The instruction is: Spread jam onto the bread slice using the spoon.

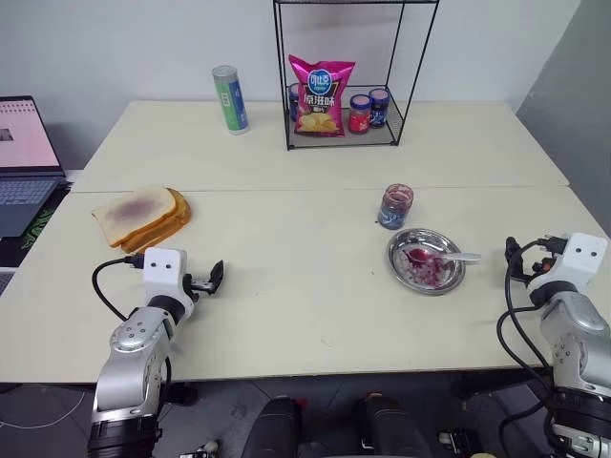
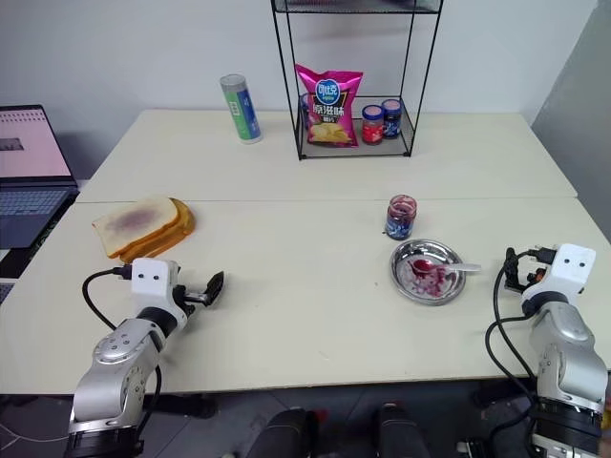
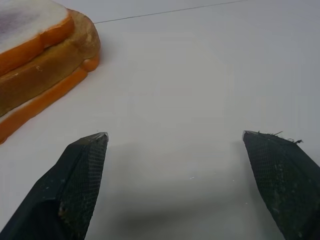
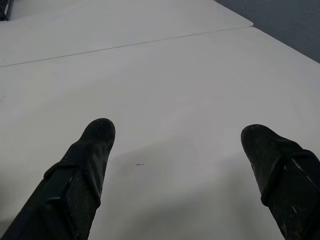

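The bread slice [image 1: 134, 210], pale with a purple smear at its centre, lies on top of a thicker toasted slice [image 3: 45, 75] at the table's left. The spoon [image 1: 449, 257] rests in a round steel dish [image 1: 392, 256] at the right, its bowl in the jam [image 1: 428, 272] smeared there. An open jam jar [image 1: 395, 206] stands just behind the dish. My left gripper [image 1: 212, 279] hovers open over bare table, in front and to the right of the bread; its fingers [image 3: 85, 165] hold nothing. My right gripper [image 1: 517, 256] is open to the right of the dish, empty, fingers [image 4: 95, 145] wide apart.
A wire rack [image 1: 342, 145] at the back holds a pink chip bag [image 1: 322, 95] and small lidded jars [image 1: 360, 113]. A tall can [image 1: 230, 98] stands to its left. A laptop [image 1: 24, 153] sits beyond the table's left edge.
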